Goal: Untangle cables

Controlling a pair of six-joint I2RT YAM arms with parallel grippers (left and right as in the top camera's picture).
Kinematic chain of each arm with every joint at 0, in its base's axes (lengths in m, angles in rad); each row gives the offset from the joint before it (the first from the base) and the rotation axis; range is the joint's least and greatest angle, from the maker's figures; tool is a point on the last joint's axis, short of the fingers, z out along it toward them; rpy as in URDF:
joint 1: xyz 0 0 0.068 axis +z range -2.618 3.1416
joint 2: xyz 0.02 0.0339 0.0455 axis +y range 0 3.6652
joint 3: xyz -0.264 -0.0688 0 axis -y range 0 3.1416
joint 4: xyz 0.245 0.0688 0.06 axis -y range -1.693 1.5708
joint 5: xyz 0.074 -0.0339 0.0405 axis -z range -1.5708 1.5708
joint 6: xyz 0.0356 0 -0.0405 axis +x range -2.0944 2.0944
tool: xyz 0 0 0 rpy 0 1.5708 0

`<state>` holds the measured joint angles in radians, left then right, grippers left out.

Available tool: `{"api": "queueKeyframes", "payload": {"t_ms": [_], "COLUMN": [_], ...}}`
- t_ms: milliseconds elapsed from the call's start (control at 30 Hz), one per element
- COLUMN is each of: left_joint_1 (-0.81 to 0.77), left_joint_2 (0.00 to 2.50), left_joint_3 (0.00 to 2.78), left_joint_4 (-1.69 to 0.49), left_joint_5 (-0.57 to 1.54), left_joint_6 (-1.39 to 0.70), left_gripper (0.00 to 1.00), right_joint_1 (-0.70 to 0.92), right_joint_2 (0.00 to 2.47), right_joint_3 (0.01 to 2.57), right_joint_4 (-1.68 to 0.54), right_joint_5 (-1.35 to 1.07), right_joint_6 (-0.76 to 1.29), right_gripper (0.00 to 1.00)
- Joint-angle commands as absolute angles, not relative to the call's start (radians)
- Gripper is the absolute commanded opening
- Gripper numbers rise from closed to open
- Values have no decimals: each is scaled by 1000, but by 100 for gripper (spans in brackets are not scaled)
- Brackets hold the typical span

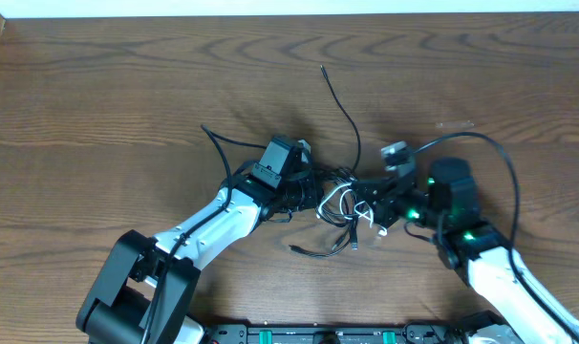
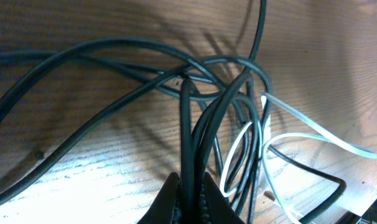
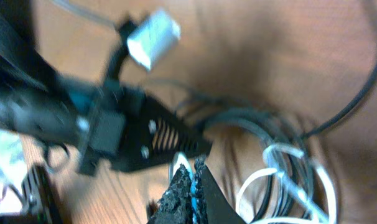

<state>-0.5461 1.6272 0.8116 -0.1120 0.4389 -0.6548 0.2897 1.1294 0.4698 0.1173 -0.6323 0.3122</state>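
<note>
The cables [image 1: 342, 205] lie knotted in a small heap at the table's middle, between my two grippers. They are mostly thin black cords, and a white cable [image 1: 330, 203] loops through them. One black cable [image 1: 345, 107] trails off toward the far side. My left gripper [image 1: 315, 196] is at the heap's left side. In its wrist view the left gripper [image 2: 188, 182] is shut on two black cables [image 2: 190, 124] that run up into the knot, with the white cable [image 2: 313, 134] to their right. My right gripper [image 3: 191, 163] is shut, and a strand of the white cable [image 3: 181, 161] enters at its tips.
The wooden table [image 1: 98, 86] stretches bare to the left and back, ending at a far edge [image 1: 289, 15]. The right arm's thicker black cord [image 1: 504, 162] arches over its wrist. My left arm's gripper body [image 3: 145, 134] sits just beyond my right fingertips.
</note>
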Motion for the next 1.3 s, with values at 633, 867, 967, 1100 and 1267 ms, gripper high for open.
{"api": "queueKeyframes", "payload": {"t_ms": [633,867,967,1100,1267], "left_joint_1": [-548,-579,-616,-685,-785], "left_joint_2": [1633,1633,1633,1633,1634], "left_joint_3": [815,815,815,815,815], "left_joint_4": [-80,-123,-204,-245,-186], "left_joint_5": [606,606,476,310,92], "left_joint_6": [-784,-805,-921,-1090,-1225], "left_gripper": [79,79,79,79,74], "right_joint_1": [71,71,71,71,71], "right_joint_2": [834,834,834,836,836], "right_joint_3": [479,479,479,479,479], "right_joint_4": [-190,-255,-263,-279,-301], "right_joint_5": [-470,-390,-383,-383,-384], "right_joint_6": [384,385,385,385,385], "right_gripper": [1,1,1,1,1]}}
